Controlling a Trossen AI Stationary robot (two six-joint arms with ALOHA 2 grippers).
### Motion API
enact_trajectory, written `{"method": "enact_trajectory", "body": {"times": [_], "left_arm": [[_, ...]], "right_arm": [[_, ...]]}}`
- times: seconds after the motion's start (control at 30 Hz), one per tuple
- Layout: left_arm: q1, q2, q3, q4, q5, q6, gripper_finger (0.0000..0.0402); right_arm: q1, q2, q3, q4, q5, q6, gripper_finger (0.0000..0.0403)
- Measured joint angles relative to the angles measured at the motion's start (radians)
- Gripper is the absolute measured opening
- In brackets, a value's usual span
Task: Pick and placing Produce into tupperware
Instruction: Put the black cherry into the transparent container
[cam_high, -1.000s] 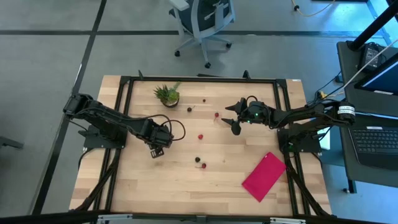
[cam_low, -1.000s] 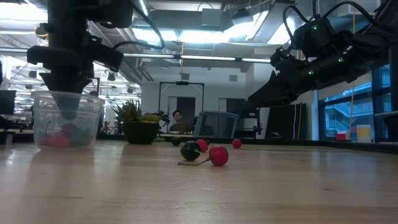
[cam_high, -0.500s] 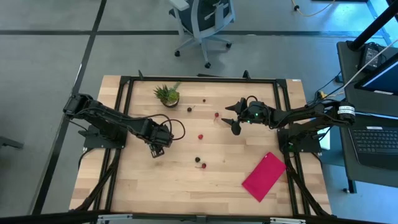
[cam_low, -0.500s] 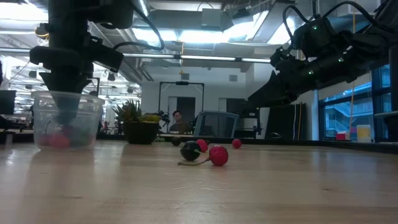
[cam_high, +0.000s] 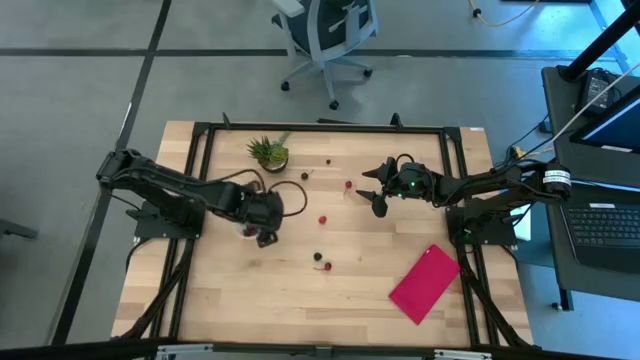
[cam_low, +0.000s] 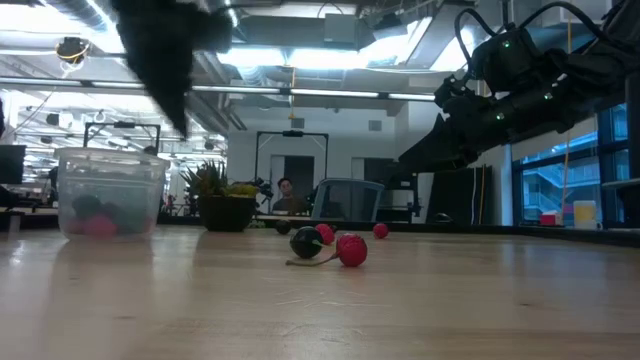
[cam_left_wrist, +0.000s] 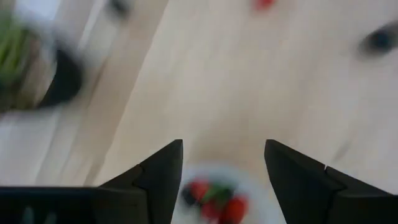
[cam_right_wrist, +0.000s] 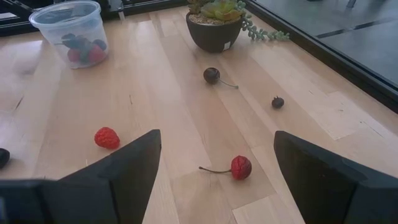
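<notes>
My left gripper (cam_high: 262, 212) hangs just above the tupperware (cam_low: 110, 192), at about nine o'clock from the table's middle, fingers (cam_left_wrist: 163, 174) parted with nothing between them. Several red and dark pieces already lie inside the cup. I judge a drop is just done, so the step in hand is going for the next piece.

Toward the centre, loose produce remains: a red berry (cam_high: 323, 220) at the middle, a dark-and-red pair (cam_high: 322, 261) at six o'clock, and more near the potted plant (cam_high: 270, 152) at eleven o'clock. The middle berry looks nearest; reaching it calls for swinging over and lowering around it.

My right gripper (cam_high: 371, 190) waits at two o'clock, fingers wide and empty, a stemmed cherry (cam_right_wrist: 239, 167) before it.
</notes>
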Motion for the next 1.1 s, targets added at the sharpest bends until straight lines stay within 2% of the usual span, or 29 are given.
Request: {"method": "enact_trajectory", "body": {"times": [0.13,0.2,0.3,0.43,0.57,0.8,0.97,1.1], "left_arm": [[-0.010,0.010,0.001,0.230,0.020,0.188,0.0216],[-0.010,0.031,0.001,0.322,0.073,0.274,0.0216],[-0.011,0.061,0.001,0.458,0.139,0.357,0.0216],[-0.011,0.127,0.001,0.587,0.159,0.454,0.0216],[-0.011,0.219,0.001,0.678,0.187,0.519,0.0216],[-0.011,0.380,0.000,0.756,0.303,0.620,0.0216],[-0.013,0.443,0.000,0.842,0.358,0.629,0.0216],[-0.013,0.469,0.000,0.847,0.380,0.630,0.0216]], "right_arm": [[0.000,0.000,0.000,0.000,0.000,0.000,0.0314],[0.000,0.000,0.000,0.000,0.000,0.000,0.0314],[0.000,0.000,0.000,-0.001,0.000,0.000,0.0314],[0.000,0.000,0.000,-0.001,0.000,0.000,0.0314],[0.000,0.000,0.000,0.000,0.000,0.000,0.0314],[0.000,0.000,0.000,0.000,0.000,0.000,0.0314],[0.000,0.000,0.000,0.000,0.000,0.000,0.0314],[0.000,0.000,0.000,0.000,0.000,0.000,0.0314]]}}
